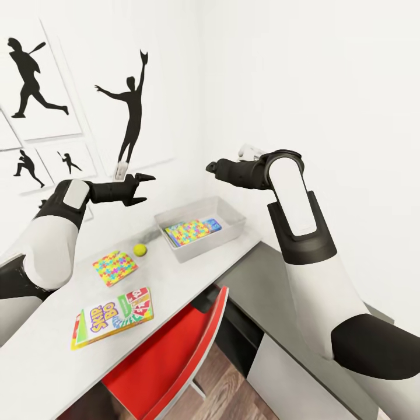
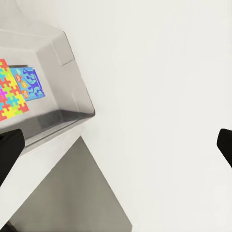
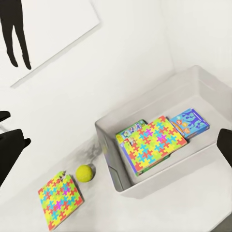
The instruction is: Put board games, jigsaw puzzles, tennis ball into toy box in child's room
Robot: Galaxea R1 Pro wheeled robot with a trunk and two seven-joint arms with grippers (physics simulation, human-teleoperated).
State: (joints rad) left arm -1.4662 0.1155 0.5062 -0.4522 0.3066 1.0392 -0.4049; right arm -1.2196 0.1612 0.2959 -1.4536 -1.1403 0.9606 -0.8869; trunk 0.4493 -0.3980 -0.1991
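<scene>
Head view: left pincer (image 1: pixel 142 188) open and empty, centre-left, above the desk (image 1: pixel 46 361); ball (image 1: pixel 139 249) below it, small puzzle (image 1: pixel 115 268) and SKIP-BO box (image 1: pixel 112 315) lower left. Right pincer (image 1: pixel 211 167) up at centre over the bin (image 1: pixel 201 226); can't tell its state here.

Left wrist view: fingers (image 2: pixel 8 150) spread wide, bin at upper left.

Right wrist view: fingers (image 3: pixel 10 147) apart, empty. In the bin: large puzzle (image 3: pixel 151 143) on a green-bordered box (image 3: pixel 130 133), blue box (image 3: pixel 191 123) beside.

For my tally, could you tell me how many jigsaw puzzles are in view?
2: one puzzle lies in the toy box atop the games; the other lies on the table beside the ball.
</scene>
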